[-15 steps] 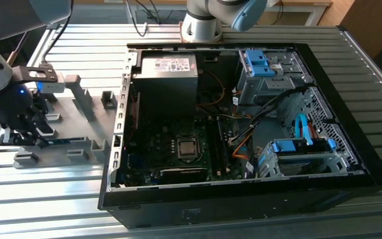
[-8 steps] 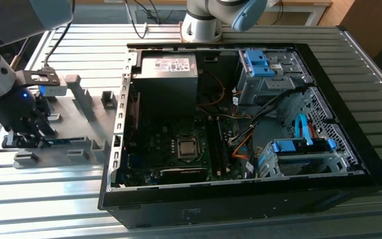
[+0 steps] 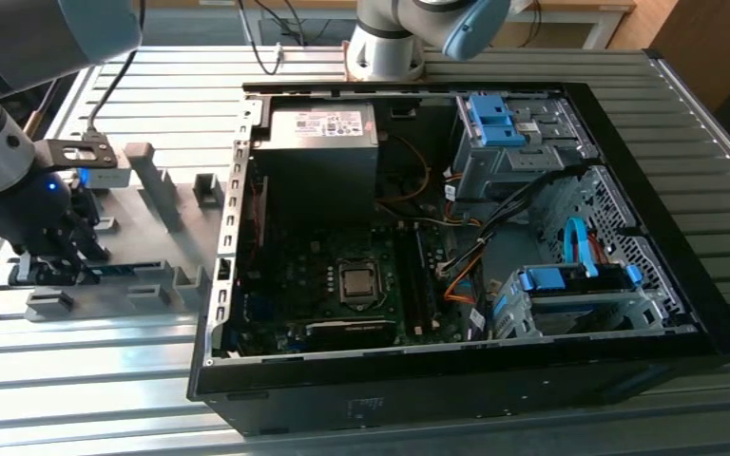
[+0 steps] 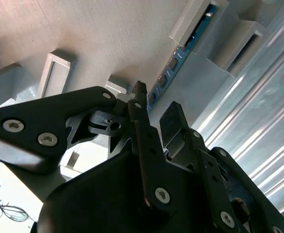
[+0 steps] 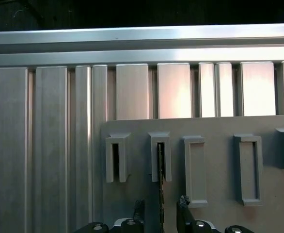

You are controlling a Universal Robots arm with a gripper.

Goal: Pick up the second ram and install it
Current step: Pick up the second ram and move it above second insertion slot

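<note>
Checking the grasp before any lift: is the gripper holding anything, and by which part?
Nothing is held yet. The gripper is open, straddling the thin blue circuit-board stick, which sits in the gray plastic holder.

**Open tower case beside a gray holder plate on a slatted metal table**

A black computer case (image 3: 467,391) lies on its side with the panel off, on a ribbed aluminium table (image 3: 707,104). Inside, a gray power supply (image 3: 320,142) sits at the far end. Nearer the camera lies the motherboard (image 3: 292,285) with a bare processor in its socket (image 3: 357,282). Orange cables (image 3: 456,281) run toward the drive cages on the exterior view's right. One cage at the far end carries a blue latch (image 3: 492,119), and a nearer cage carries a second blue latch (image 3: 562,278). Just beside the case, on the exterior view's left, a gray holder plate (image 3: 182,242) bears upright gray blocks (image 3: 156,185). In the first wrist view, hollow rectangular blocks (image 5: 194,170) stand in a row on that plate.
</note>
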